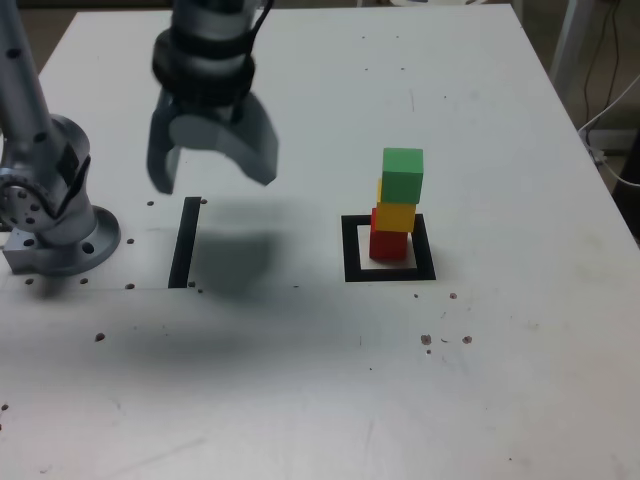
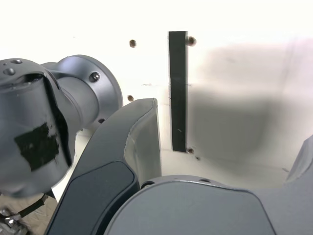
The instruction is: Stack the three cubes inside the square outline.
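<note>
Had three cubes (image 1: pixel 398 215) stacked inside square outline (image 1: pixel 352 252); seemed finished. Held pincer (image 1: pixel 216 184) spread, empty, well apart. Needed only clear retreat, no regrasp.

Cube stack inside square outline
In the exterior view, the top cube (image 1: pixel 403 176) rests on the middle cube (image 1: pixel 396 217), above the bottom cube (image 1: pixel 388 246); the square outline (image 1: pixel 424 247) surrounds the bottom cube.

White tbl (image 1: pixel 500 330), dk holes, cables (image 1: pixel 615 115) R side
</note>
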`<state>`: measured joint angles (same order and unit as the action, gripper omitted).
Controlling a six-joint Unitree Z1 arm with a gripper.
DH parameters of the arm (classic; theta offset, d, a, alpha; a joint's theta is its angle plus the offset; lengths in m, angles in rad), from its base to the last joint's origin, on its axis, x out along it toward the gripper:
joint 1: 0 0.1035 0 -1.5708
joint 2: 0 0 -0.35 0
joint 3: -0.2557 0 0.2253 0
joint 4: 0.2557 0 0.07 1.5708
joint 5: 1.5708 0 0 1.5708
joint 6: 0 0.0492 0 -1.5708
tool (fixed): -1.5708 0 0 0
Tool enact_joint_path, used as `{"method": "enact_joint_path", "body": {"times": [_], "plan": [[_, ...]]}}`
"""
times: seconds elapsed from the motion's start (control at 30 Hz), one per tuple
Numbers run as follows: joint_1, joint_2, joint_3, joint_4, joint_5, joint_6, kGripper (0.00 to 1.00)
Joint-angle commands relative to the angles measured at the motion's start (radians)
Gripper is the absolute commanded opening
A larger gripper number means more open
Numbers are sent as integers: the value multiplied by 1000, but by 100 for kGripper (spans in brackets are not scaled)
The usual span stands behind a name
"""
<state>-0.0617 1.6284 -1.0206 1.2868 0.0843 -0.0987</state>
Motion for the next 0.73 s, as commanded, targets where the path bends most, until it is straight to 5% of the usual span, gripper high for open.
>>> {"method": "enact_joint_path", "body": {"times": [0.0, 0.33, 0.7], "plan": [[-1, -12, 45, -34, -7, -7, 100], [-1, -47, 170, -148, -47, -13, 100], [-1, -84, 199, -163, -65, -4, 100]]}}
